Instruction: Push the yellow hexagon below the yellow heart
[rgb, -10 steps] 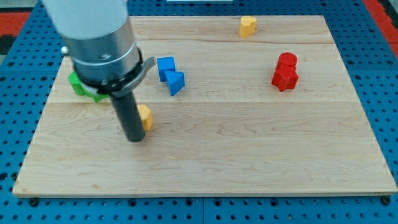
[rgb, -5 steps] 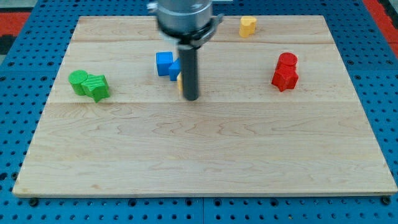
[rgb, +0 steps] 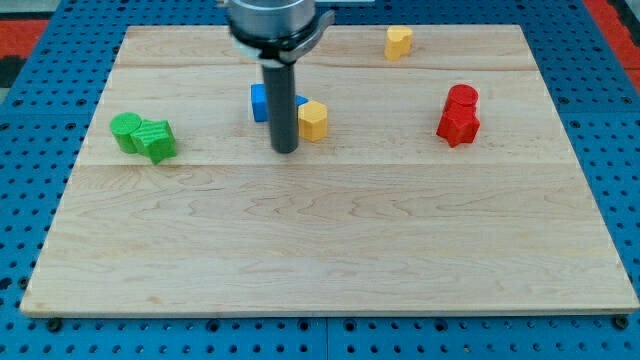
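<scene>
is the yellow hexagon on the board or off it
On the board: the yellow hexagon sits on the wooden board, beside the blue blocks, just to the view's right of my tip.

Wooden board (rgb: 330, 250) under scattered coloured blocks

Open wood right of yellow hexagon (rgb: 313, 120), blue blocks (rgb: 263, 102) crowding its left

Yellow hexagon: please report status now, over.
My tip just left-below the yellow hexagon. Hexagon mid-board, far from the yellow heart at the view's top. Blue blocks beside hexagon's left; path toward heart open.
</scene>
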